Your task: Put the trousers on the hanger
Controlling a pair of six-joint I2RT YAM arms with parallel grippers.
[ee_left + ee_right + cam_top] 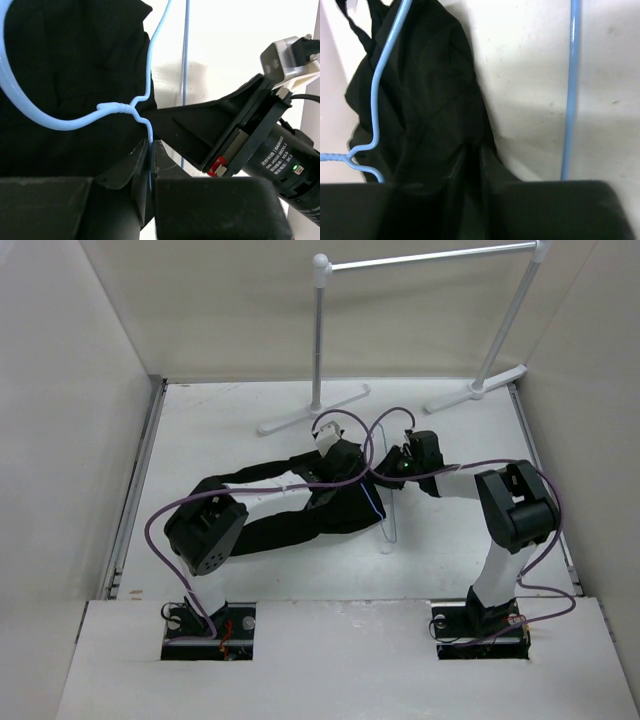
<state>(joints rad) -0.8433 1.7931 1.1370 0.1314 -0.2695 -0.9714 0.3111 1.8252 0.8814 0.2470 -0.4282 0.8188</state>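
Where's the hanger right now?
The hanger lies mid-table in the top view, on the trousers' right edge, its wire pinched between the left fingers.

White print on black motor housing (286, 159), left wrist view: "DAMIAO"; smaller lines beside it too blurred.

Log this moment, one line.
left gripper: shut on thin pale-blue hanger; right gripper: shut on black fabric trousers; trousers on table
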